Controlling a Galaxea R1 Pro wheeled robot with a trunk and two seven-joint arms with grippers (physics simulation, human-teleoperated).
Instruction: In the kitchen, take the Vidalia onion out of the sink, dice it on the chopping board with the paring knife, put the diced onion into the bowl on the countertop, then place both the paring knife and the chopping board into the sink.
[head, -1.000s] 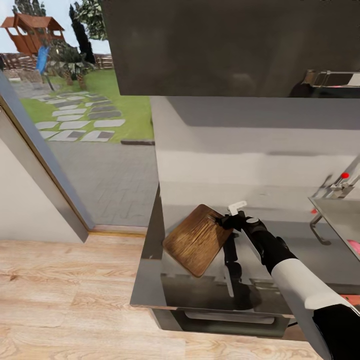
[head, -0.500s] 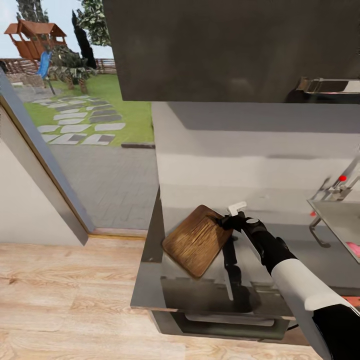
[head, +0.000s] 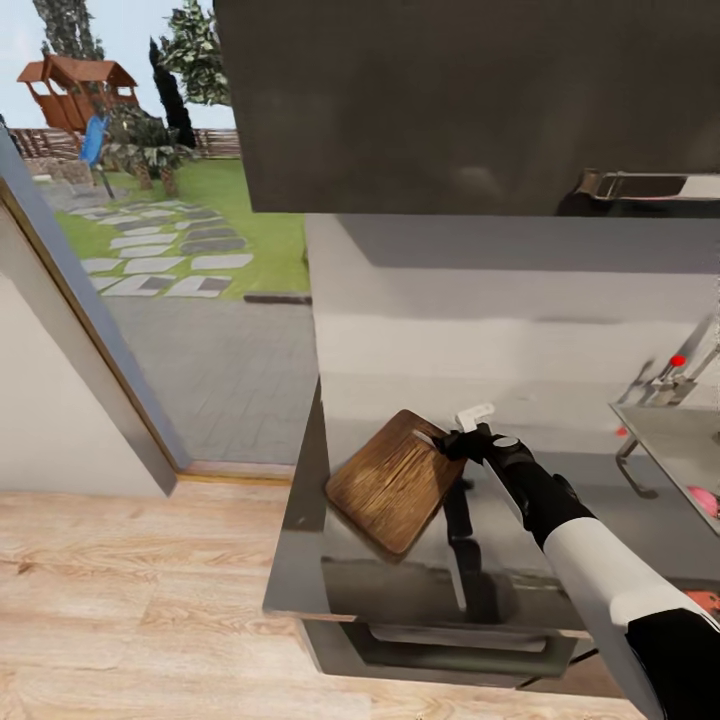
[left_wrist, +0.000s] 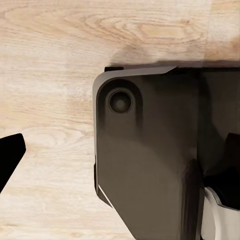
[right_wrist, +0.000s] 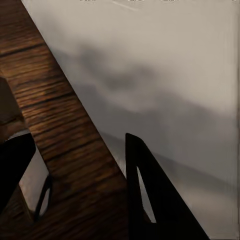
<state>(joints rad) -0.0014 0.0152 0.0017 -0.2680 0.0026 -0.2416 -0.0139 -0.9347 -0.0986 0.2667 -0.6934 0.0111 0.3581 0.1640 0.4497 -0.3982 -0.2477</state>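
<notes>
Near the countertop's (head: 400, 590) left end, toward the back wall, the right gripper (head: 452, 444) pinches the chopping board's (head: 392, 482) slotted end with its jaws astride the edge; keep it gripped firmly and level, I'd judge, carrying toward the sink (head: 668, 440).

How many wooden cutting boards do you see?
1. The chopping board is at the countertop's left end, with the right gripper at its far corner, one finger beside its edge. Others may be out of frame.

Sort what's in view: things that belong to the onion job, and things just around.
Job:
chopping board, with the right hand at its slot end
Vidalia onion in the sink
countertop

Around:
wall cabinet
wooden floor
garden playhouse
</notes>
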